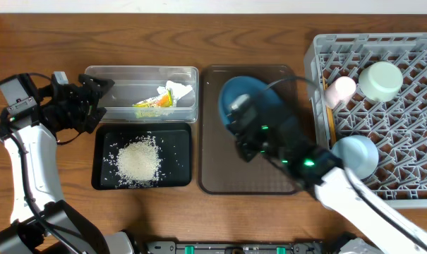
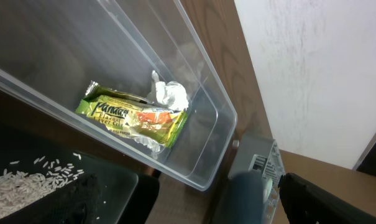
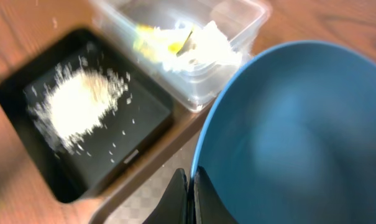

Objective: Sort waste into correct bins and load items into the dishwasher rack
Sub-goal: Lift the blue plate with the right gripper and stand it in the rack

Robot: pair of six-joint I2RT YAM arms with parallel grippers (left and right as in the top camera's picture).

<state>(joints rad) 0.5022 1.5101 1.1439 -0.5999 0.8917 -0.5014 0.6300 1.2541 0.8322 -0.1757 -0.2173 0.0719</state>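
Wood tabletop (image 1: 44,42): right gripper (image 3: 189,186), shut, seemingly pinches the plate (image 3: 287,137) by its rim for carrying to the rack (image 1: 411,141); left gripper (image 1: 99,99) hangs open.

The tub (image 1: 141,69) is clear glossy plastic, the tray (image 1: 104,176) matt black, the plate (image 3: 287,137) smooth, the rack (image 1: 316,63) grey plastic.

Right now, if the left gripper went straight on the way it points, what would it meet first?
Probably the near end of the clear tub, which the open left gripper faces. Height is unclear: over the rim, it would reach the wrapper.
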